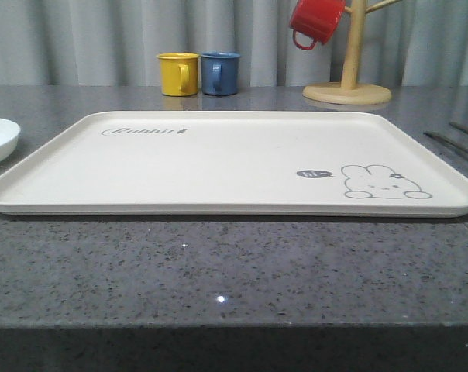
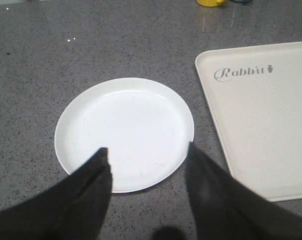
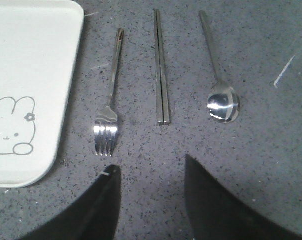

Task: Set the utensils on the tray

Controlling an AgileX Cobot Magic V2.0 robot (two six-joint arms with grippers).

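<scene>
The right gripper's dark fingers [image 3: 103, 200] are spread and empty above the speckled grey stone table [image 3: 271, 150], just short of a silver four-tined fork [image 3: 109, 107], a pair of flat silver chopsticks [image 3: 161, 70] and an oval-bowled silver spoon [image 3: 218, 80] lying side by side, apart. Beside the fork sits the large cream rectangular tray [image 3: 36, 60] with its rabbit drawing, bare. The left gripper's fingers [image 2: 91, 185], likewise spread, hang over a round white plate [image 2: 126, 130] next to the tray.

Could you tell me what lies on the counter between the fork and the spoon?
The pair of chopsticks lies between the fork and the spoon, roughly parallel to both and touching neither, as the right wrist view shows.
</scene>
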